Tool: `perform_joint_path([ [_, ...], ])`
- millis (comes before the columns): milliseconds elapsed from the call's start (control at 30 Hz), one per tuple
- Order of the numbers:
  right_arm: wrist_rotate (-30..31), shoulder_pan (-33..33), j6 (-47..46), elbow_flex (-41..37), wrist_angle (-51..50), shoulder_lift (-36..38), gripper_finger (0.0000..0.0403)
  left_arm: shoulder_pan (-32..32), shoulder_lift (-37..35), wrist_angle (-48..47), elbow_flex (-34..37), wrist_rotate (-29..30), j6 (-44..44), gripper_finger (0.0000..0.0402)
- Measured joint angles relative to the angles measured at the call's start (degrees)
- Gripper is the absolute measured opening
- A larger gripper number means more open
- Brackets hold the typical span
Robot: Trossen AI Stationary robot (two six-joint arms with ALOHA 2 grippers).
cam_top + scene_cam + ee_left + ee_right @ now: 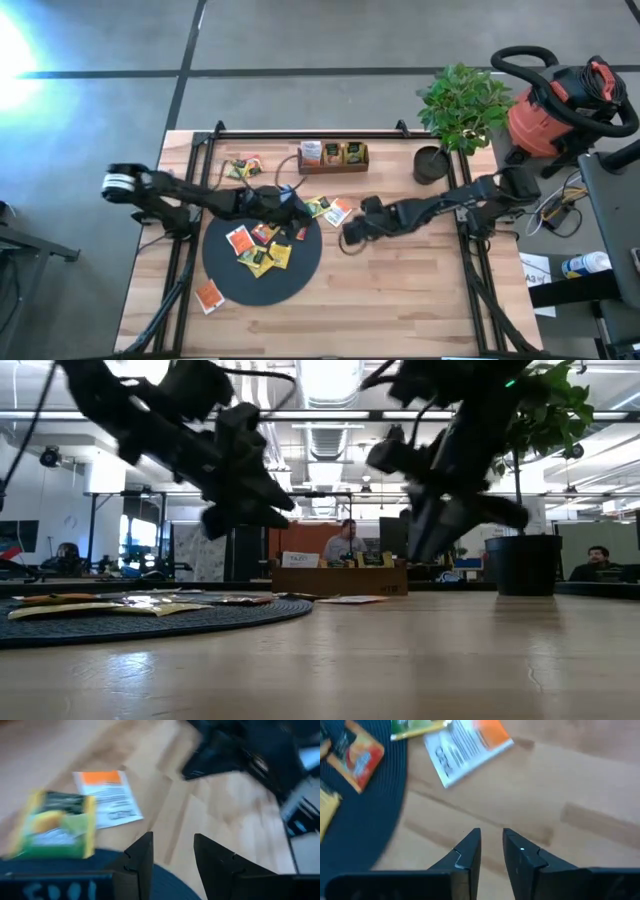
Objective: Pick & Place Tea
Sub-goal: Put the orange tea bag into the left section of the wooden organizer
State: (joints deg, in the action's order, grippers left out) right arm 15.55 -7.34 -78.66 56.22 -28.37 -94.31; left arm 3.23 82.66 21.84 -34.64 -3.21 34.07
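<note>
Far left, one orange-red square tea packet (208, 296) is lying off the round black woven disc (296, 282), on the light wooden counter (400, 290). More orange and yellow packets (262, 248) are sitting on the disc, labels too small to read. The left gripper (296, 211) is hovering over the disc's far edge, jaws slightly apart, pinching nothing. A white-and-orange packet (466, 746) is lying just past the rim. The right gripper (349, 237) is hovering beside it, jaws narrowly parted, empty.
</note>
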Motion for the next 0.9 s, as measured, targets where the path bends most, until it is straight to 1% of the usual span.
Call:
perform_joint_path([
  [67, -1.4, 2.4, 3.1, 0.0, 3.0, -1.0, 0.0082, 0.9, 4.7, 0.0, -2.9, -4.2, -3.3, 0.0135],
  [133, -2.0, 4.1, 4.4, 0.1, 4.4, -1.4, 0.0082, 1.6, 9.1, -3.4, -6.3, -6.6, -6.1, 0.0135],
  [200, -2.5, 5.5, 5.3, 0.6, 4.8, -1.6, 0.0080, 2.2, 13.1, -8.3, -10.2, -6.7, -7.6, 0.0135],
  [267, -2.6, 6.6, 6.1, 1.0, 4.8, -1.4, 0.0076, 2.8, 16.3, -12.1, -13.6, -5.2, -9.4, 0.0135],
  [367, -2.6, 7.7, 8.2, 1.7, 5.1, -1.4, 0.0071, 4.0, 19.5, -14.2, -17.3, -3.0, -12.3, 0.0135],
  [533, -3.8, 9.1, 12.0, 2.1, 5.2, -1.4, 0.0069, 6.8, 21.4, -14.2, -20.4, -2.6, -13.1, 0.0135],
  [667, -5.6, 9.8, 13.6, 1.7, 5.2, -1.4, 0.0072, 9.1, 22.0, -13.6, -20.6, -2.7, -15.2, 0.0135],
  [733, -5.6, 9.8, 14.1, 1.6, 5.2, -1.4, 0.0073, 10.4, 22.1, -14.0, -20.5, -2.7, -16.5, 0.0135],
  [900, -5.6, 9.8, 15.3, 1.5, 5.3, -1.5, 0.0068, 12.6, 22.7, -14.0, -20.4, -3.4, -16.5, 0.0135],
])
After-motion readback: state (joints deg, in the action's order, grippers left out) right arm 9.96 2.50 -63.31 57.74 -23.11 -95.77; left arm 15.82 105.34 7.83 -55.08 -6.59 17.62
